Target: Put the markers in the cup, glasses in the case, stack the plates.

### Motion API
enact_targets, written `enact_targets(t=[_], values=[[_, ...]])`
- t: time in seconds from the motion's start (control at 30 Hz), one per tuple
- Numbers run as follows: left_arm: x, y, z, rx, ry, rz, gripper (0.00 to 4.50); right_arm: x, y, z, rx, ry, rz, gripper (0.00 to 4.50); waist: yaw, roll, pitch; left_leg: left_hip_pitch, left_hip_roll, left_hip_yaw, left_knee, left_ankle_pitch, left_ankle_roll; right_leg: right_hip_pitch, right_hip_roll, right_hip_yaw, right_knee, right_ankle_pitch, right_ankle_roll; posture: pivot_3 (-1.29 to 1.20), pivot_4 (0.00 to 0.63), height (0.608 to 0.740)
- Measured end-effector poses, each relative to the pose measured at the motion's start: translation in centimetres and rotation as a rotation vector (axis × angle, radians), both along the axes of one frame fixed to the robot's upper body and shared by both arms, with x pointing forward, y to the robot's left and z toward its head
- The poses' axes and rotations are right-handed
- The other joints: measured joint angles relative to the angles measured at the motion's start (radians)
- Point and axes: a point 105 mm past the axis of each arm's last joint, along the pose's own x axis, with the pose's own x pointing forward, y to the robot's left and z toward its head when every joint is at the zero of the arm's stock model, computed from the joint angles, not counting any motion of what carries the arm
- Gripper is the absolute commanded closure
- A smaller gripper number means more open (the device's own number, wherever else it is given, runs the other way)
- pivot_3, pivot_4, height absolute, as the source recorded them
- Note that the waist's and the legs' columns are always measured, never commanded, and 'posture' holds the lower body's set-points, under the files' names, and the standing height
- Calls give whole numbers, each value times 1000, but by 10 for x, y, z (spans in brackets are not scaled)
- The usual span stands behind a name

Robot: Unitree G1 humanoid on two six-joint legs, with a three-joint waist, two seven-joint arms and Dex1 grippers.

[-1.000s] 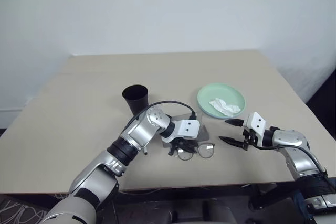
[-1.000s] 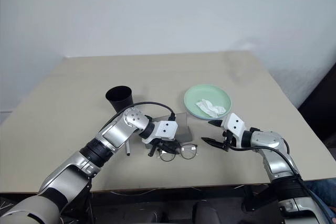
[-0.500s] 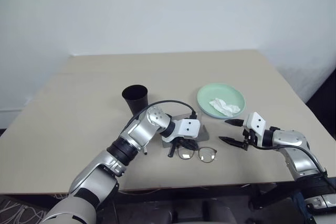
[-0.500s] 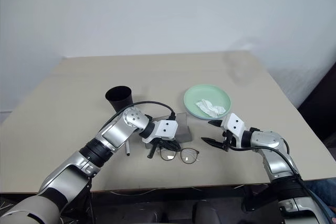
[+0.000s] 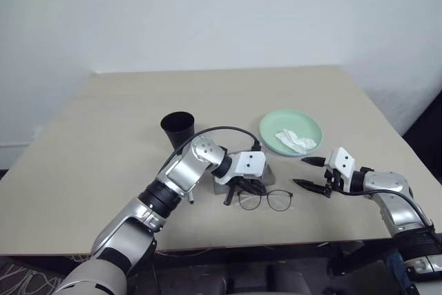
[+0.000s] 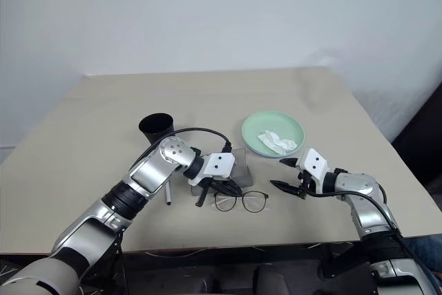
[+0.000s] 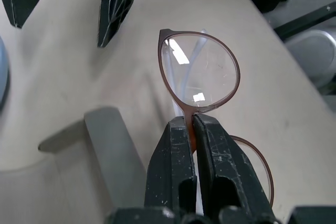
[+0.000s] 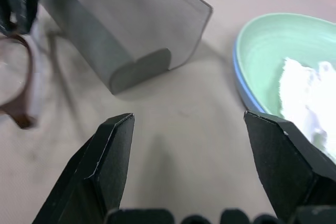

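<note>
My left gripper [image 7: 191, 121] is shut on the bridge of the wire-framed glasses [image 5: 266, 200], holding them just in front of the grey case [image 6: 238, 160] with its clear lid [image 8: 131, 30]. My right gripper [image 5: 309, 173] stands open a little to the right of the glasses, with nothing between its fingers [image 8: 105, 156]. The black cup [image 5: 179, 129] stands upright behind my left arm. A thin marker [image 6: 166, 194] lies on the table beside my left forearm. The mint green plate [image 5: 273, 126] rests on the light blue plate, whose edge [image 8: 239, 85] shows under it.
A crumpled white tissue [image 5: 295, 141] lies in the green plate. The tan table [image 5: 124, 101] runs wide to the back and left. Its front edge is close below both grippers.
My left gripper has closed fully on the glasses and carried them a little up and to the right. The right gripper has stayed open and hardly moved.
</note>
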Motion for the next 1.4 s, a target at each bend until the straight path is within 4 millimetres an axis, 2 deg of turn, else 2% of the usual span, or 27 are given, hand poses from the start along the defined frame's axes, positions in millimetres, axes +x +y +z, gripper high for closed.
enact_targets(t=[0.27,0.5,0.63,0.77,0.9,1.13,1.3,1.4], values=[[6,2,11,-32,-15,41,4494,-1,-12,-7,-14,30,-18,880,-3,0,0,1,1,7,1,0,1,0,2,7,0,1,1,0,0,740],[30,3,48,-86,-126,100,4494,-1,-17,-13,-16,43,-27,880,-4,-1,0,2,3,16,1,-2,4,0,2,12,0,2,3,0,0,740],[43,9,56,-86,-166,151,4494,-2,-19,-14,-17,45,-29,880,-4,-1,0,4,4,18,1,-2,5,0,3,13,0,2,3,0,0,740],[58,24,48,-36,-187,230,4494,-2,-19,-15,-26,40,-26,880,-3,-1,0,4,4,19,1,-3,5,-1,4,14,0,2,3,0,0,740],[65,33,41,6,-208,262,4494,-2,-19,-16,-36,38,-23,880,-3,-1,0,4,4,19,1,-3,6,-1,4,14,-1,2,3,0,0,740],[67,36,30,68,-239,255,4494,-2,-19,-17,-38,37,-19,880,-3,-1,0,4,4,19,1,-4,7,-1,4,14,-1,2,3,0,0,740],[66,42,9,136,-253,250,4494,-2,-16,-17,-37,29,-12,880,-3,-1,0,4,5,20,1,-4,7,-1,4,15,-1,2,3,0,0,740],[66,41,5,152,-267,245,4494,-2,-16,-17,-36,26,-10,880,-3,-1,0,4,5,20,2,-4,7,-1,4,15,-1,2,3,0,0,740]])
